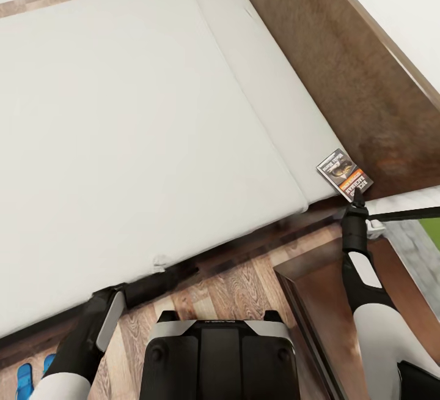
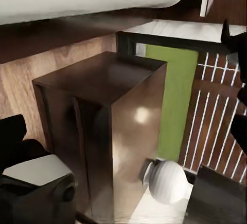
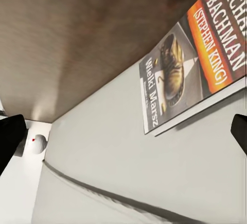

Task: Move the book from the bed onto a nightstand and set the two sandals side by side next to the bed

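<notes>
**Right arm at the book, corner of the bed**

The book (image 1: 344,174) lay flat on the off-white mattress of the bed (image 1: 134,131), at the corner nearest the robot's right, close to the dark wooden headboard (image 1: 342,70). Its cover showed an orange band and white lettering. The right wrist view gave the cover (image 3: 198,57) at close range, lying on the mattress beside the headboard's brown wood.

The right gripper (image 1: 357,199) reached up to the mattress edge, tip just below the book's near corner. In the right wrist view the dark fingers (image 3: 10,139) sat at opposite edges of the picture, spread wide, with nothing between them. Whether the tip touched the book could not be told.

The left arm lay low along the near side of the bed frame, its gripper (image 1: 177,274) pointing toward the nightstand (image 1: 324,302). Cannot tell whether the left fingers were open or closed; the head view showed only a dark blur there.

The nightstand stood on the wood-plank floor (image 1: 238,290) beside the bed, under the right arm, its glossy top bare. The left wrist view showed the same cabinet (image 2: 103,131) with a window and slatted fence (image 2: 216,111) behind.

One blue sandal (image 1: 24,381) lay on the floor at the lower left, beside the left arm, with a sliver of a second (image 1: 49,363) next to it.
</notes>
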